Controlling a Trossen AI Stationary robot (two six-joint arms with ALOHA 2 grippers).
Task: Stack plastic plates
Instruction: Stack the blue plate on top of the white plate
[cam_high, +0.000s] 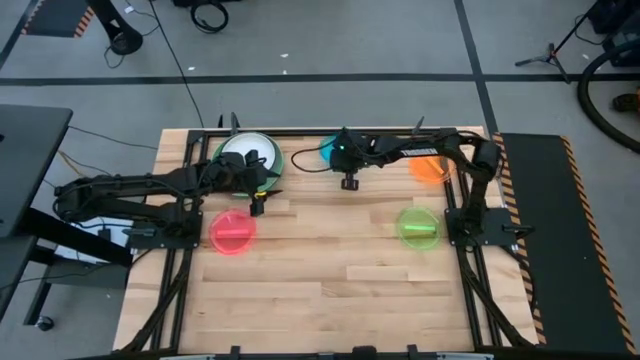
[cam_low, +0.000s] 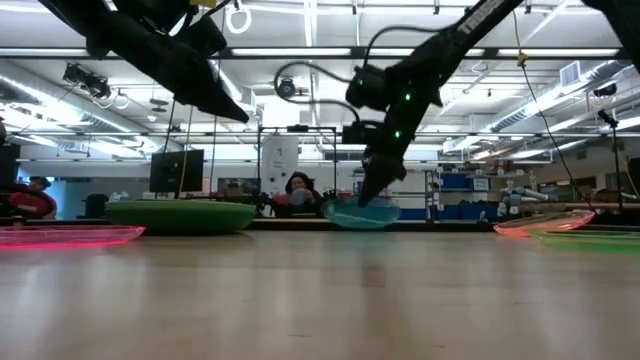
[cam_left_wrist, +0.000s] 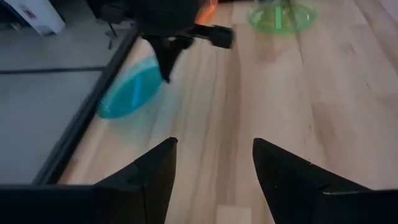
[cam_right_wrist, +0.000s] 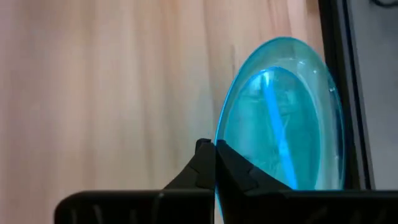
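A small translucent blue plate (cam_high: 326, 150) sits at the table's far edge, also visible in the low view (cam_low: 352, 215) and the left wrist view (cam_left_wrist: 127, 93). My right gripper (cam_high: 338, 153) stands over it, shut on its rim. A stack with a large green plate (cam_high: 274, 158) and a white plate (cam_high: 242, 146) on top rests at the far left. The red plate (cam_high: 232, 232), lime plate (cam_high: 418, 226) and orange plate (cam_high: 430, 169) lie on the table, apart, the orange one tilted. My left gripper (cam_left_wrist: 214, 149) is open and empty, between the stack and the red plate. My right gripper pinches the blue plate's rim (cam_right_wrist: 219, 134) between its two shut fingers (cam_right_wrist: 231, 168), on the side nearest the table's middle. The fingers come from above, pointing down (cam_low: 372, 190). Whether the plate is off the table or still rests on its far side, I cannot tell.
A black frame rail (cam_high: 300, 131) runs along the table's far edge right behind the blue plate. Bare wood (cam_high: 330, 280) fills the middle and near half of the table. People and shelves show in the room beyond the table.
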